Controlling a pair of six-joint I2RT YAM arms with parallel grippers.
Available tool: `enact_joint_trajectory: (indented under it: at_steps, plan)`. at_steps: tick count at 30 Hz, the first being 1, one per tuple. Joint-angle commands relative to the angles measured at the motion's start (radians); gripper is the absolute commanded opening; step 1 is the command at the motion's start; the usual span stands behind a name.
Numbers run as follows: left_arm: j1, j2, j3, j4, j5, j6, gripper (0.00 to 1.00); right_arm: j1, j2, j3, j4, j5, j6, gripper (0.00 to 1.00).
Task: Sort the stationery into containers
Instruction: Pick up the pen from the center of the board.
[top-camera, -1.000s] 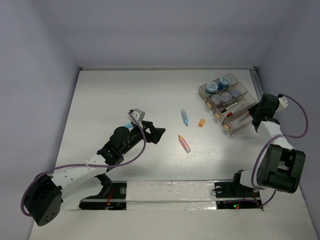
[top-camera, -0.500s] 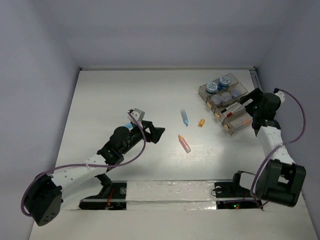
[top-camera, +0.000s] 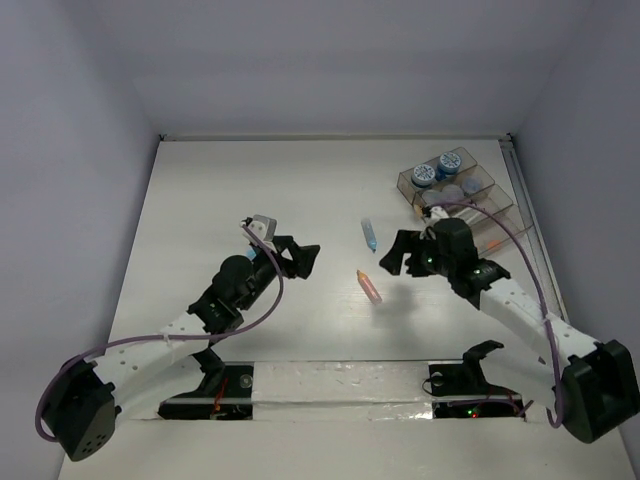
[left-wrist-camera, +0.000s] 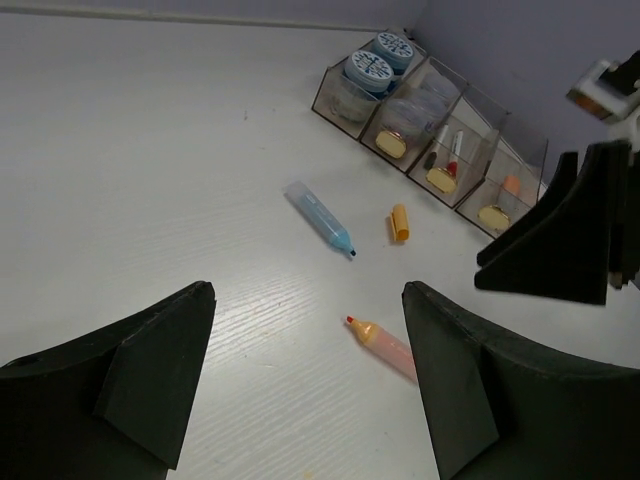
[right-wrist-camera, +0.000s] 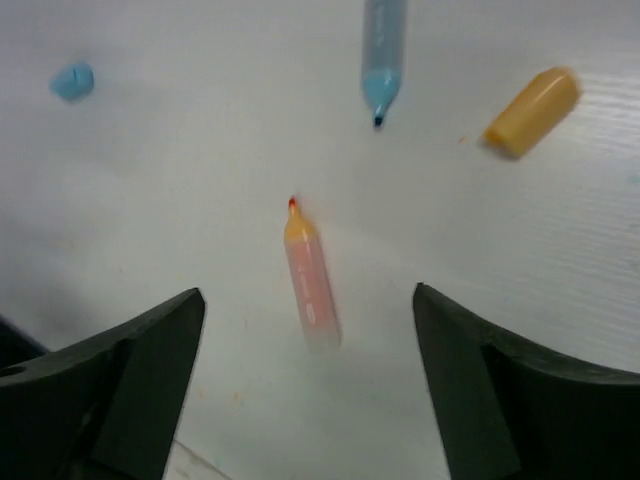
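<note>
A: What is on the left?

B: The left tool (top-camera: 300, 255) hangs over the desk (top-camera: 200, 200) with its jaws spread wide and nothing between them. It points right, toward the markers.

A: And what comes after that?

B: Two markers lie loose in the middle of the desk. The blue marker (top-camera: 369, 235) is the farther one, and its tip points near. The pink marker (top-camera: 369, 287) lies nearer, apart from the blue one, with its orange tip toward the far left.

A: Where is the right tool?

B: The right tool (top-camera: 397, 256) is just right of the markers and faces left. Its jaws are wide and empty. In its own wrist view the pink marker (right-wrist-camera: 311, 280) lies on the desk between the two fingers (right-wrist-camera: 130, 370), and neither finger touches it.

A: Is anything else loose?

B: An orange cap (left-wrist-camera: 399, 222) lies just right of the blue marker's tip. The right wrist view also shows a small light-blue piece (right-wrist-camera: 72, 80) off to the left. It is too blurred to tell what it is.

A: And the tray?

B: The tray (top-camera: 480, 175) sits at the far right of the desk. Two jars (top-camera: 424, 174) with blue lids stand in its farthest compartment, and pens lie in the nearer ones.
</note>
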Motion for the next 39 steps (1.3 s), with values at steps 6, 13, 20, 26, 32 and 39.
enact_joint_trajectory:
  at_steps: [6,13,20,26,32,39]
  plan:
    - [-0.003,-0.003,0.021,0.018,-0.07,0.017,0.71,0.295,0.222,0.108,-0.124,0.262,-0.043,0.59]
    - [-0.003,0.004,0.021,0.015,-0.08,0.018,0.71,0.41,0.475,0.254,-0.184,0.429,-0.041,0.68]
    - [-0.003,0.007,0.023,0.018,-0.066,0.017,0.71,0.421,0.573,0.318,-0.205,0.494,-0.05,0.7]
    - [-0.003,0.01,0.026,0.016,-0.051,0.015,0.71,0.421,0.671,0.346,-0.184,0.492,-0.061,0.64]
    - [-0.003,0.043,0.035,0.021,-0.017,0.013,0.71,0.421,0.705,0.361,-0.176,0.477,-0.055,0.31]
    - [-0.003,0.114,0.063,0.042,0.087,-0.003,0.71,0.421,0.666,0.435,-0.17,0.538,-0.04,0.0]
